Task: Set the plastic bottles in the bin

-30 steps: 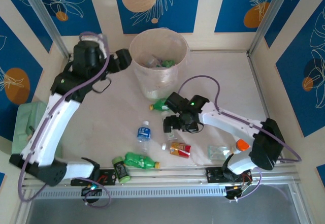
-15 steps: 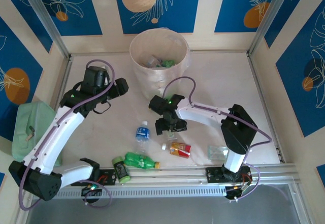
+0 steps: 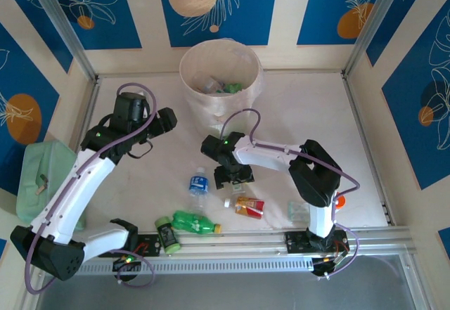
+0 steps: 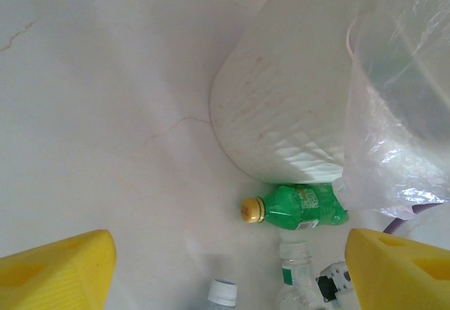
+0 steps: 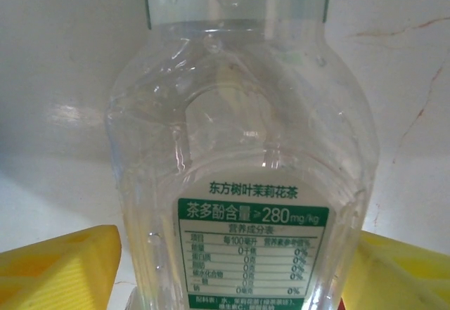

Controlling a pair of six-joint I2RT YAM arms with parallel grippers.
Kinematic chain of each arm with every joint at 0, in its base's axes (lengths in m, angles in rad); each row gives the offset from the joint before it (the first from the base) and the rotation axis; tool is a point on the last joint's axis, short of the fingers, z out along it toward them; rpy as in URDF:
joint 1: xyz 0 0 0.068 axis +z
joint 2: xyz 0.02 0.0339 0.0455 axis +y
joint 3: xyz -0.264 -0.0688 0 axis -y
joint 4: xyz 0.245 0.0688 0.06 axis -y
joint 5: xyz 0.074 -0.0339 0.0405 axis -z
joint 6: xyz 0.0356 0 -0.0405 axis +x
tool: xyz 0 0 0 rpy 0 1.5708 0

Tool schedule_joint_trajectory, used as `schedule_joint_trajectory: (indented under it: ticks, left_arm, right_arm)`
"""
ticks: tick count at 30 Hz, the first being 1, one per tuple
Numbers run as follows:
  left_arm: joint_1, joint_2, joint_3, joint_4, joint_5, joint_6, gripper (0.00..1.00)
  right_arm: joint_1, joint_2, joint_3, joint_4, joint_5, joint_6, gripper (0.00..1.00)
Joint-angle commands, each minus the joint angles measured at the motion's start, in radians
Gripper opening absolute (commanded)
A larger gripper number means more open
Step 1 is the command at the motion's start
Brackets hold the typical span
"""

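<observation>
The bin (image 3: 220, 85) stands at the back centre with several bottles inside. My right gripper (image 3: 234, 175) is low over a clear plastic bottle (image 5: 242, 148) with a green-and-white label, which lies on the table. Both yellow pads (image 5: 60, 268) press against its sides. My left gripper (image 3: 169, 119) hangs open and empty left of the bin (image 4: 288, 106). Below it lie a green bottle (image 4: 299, 207) with a yellow cap against the bin's foot and the clear bottle (image 4: 299, 278). A blue-labelled bottle (image 3: 199, 185), a green bottle (image 3: 192, 221) and a red-orange labelled bottle (image 3: 249, 207) lie near the front.
A dark jar with a green lid (image 3: 166, 234) lies by the front rail. A mint-green container (image 3: 42, 176) sits at the left wall. A flat clear plastic scrap (image 3: 302, 210) lies at the front right. Walls close the table on three sides.
My right arm swung left along the table and its jaws closed in on the clear bottle. My left arm drew back from the bin's rim and lowered to its left.
</observation>
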Motion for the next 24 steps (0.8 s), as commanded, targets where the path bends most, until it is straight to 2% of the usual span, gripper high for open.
schedule_joint_trajectory:
  ticks: [1, 4, 15, 24]
  left_arm:
    - [0.013, -0.019, -0.011, 0.017, 0.018, -0.015, 0.84]
    - [0.013, -0.021, -0.017, 0.019, 0.019, -0.015, 0.84]
    - [0.013, -0.022, -0.026, 0.028, 0.012, -0.023, 0.84]
    - [0.013, -0.031, -0.032, 0.041, -0.002, -0.043, 0.84]
  right_arm:
    - [-0.006, 0.003, 0.015, -0.027, 0.010, 0.006, 0.71]
    - [-0.004, -0.006, 0.012, -0.028, 0.017, 0.010, 0.67]
    - [0.036, -0.111, 0.015, -0.054, 0.090, 0.025, 0.60]
    - [0.094, -0.368, 0.016, -0.052, 0.139, -0.002, 0.58]
